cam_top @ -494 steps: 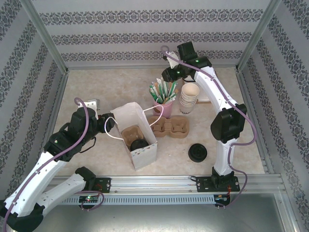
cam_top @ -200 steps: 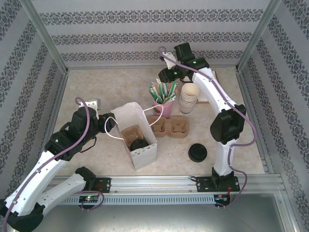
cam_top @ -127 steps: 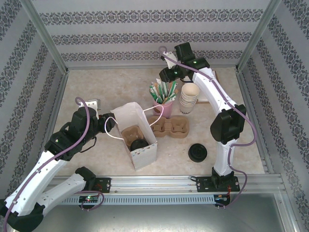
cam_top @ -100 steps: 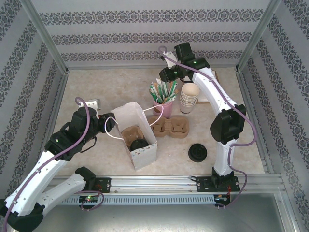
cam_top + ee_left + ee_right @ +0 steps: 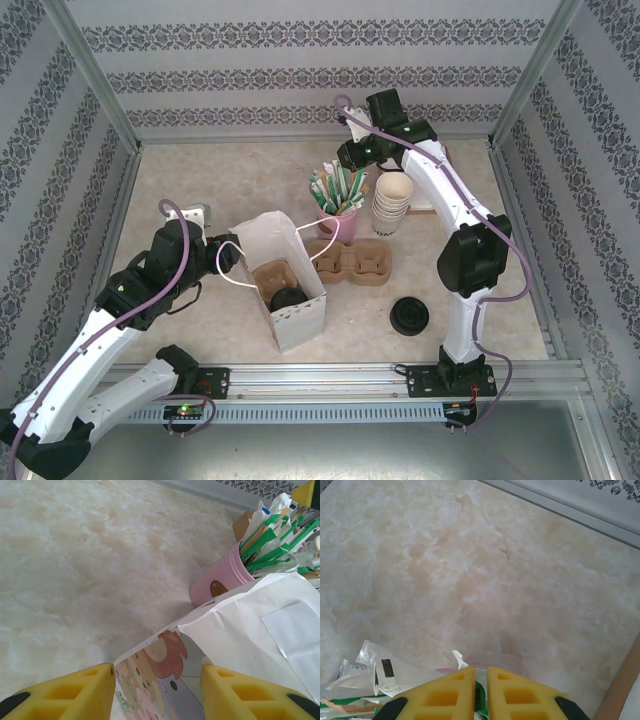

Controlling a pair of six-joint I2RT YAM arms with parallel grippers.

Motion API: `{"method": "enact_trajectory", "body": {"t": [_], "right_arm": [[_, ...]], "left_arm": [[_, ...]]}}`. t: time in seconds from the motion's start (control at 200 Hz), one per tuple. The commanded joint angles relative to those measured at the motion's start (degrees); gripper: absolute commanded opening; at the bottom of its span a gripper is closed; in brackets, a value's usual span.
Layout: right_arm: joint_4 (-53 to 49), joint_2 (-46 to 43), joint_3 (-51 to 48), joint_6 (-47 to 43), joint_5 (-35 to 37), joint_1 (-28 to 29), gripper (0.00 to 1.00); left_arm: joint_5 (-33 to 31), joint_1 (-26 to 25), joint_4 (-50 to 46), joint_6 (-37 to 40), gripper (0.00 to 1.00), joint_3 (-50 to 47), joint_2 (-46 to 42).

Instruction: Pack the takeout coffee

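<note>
Right gripper (image 5: 481,672), bottom centre of frame, pinches a green-wrapped straw (image 5: 479,696); best lifted straight up, clearing its pink cup (image 5: 336,222).

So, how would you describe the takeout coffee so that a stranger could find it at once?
Find the white paper bag standing open between the two arms. Inside, in a brown cardboard carrier, sits the takeout coffee: a black lidded cup, unlike the flat black lid lying loose on the table.

I see the coffee (image 5: 287,298) in the bag (image 5: 300,322), a tray (image 5: 352,262) just right of it, the straw holder (image 5: 337,222) and cup stack (image 5: 393,203) farther back, and a lid (image 5: 409,316) near-right.
</note>
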Motion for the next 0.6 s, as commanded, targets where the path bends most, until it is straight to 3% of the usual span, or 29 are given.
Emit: {"method": "enact_trajectory", "body": {"t": [0.0,0.08,0.595], "right_arm": [[0.72,-0.72,-0.54,-0.04,-1.45,-0.27,0.11],[0.70,-0.85,-0.53,-0.06,-1.33,-0.27,0.00],[6.55,-10.42,-4.09,3.04,3.38,0.03,0.00]], "left_arm": [[0.59,0.22,-0.44,-0.59,0.49,1.13,0.03],[0.60,0.22,-0.50,-0.50,0.49,1.22,0.12],[0.17,0.23,0.05,-0.83,0.50,1.54,-0.54]]}}
